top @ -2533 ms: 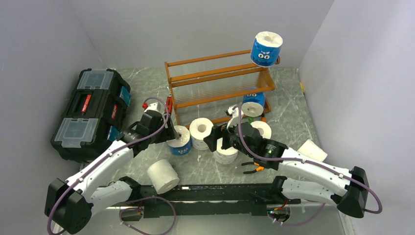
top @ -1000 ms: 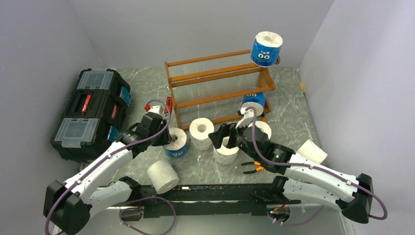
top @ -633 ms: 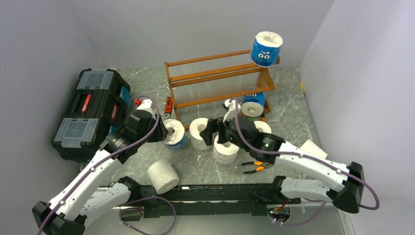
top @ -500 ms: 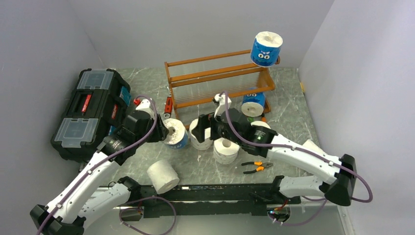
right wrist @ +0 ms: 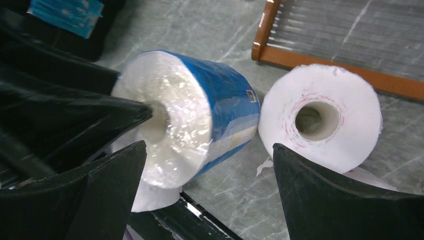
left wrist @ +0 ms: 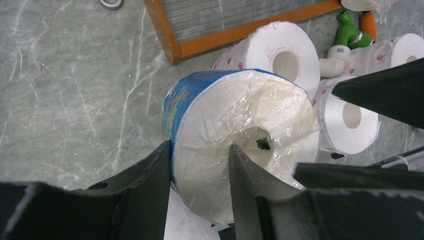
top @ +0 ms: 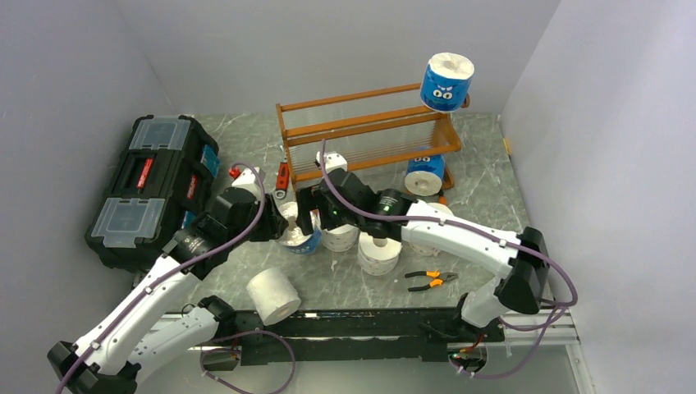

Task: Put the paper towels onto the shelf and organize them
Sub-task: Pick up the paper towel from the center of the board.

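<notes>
1. Now, my left end effector (left wrist: 200,147) is clamped on the wall of a blue-wrapped paper towel roll (left wrist: 240,130), with 1 finger down the hollow core and the other against the wrapper outside.
2. My right end effector (right wrist: 209,146) is spread to its widest and holds nothing. The roll sits ahead of the gap between its 2 fingers, toward the left one in the right wrist frame.
3. The roll's core axis is tilted, and its open end faces the lower left of that frame, toward my left arm. That arm is the nearer one, since it has the grip.
4. The shelf (right wrist: 260,47) lies beyond, at the upper right of that frame. A white roll (right wrist: 320,120) sits just beside the blue one.
5. Hidden from me are the fingertip inside the core, whether the roll's underside touches the desk (right wrist: 210,30), and whether my right fingers touch the wrapper. From above, both arms cover part of the roll.
</notes>
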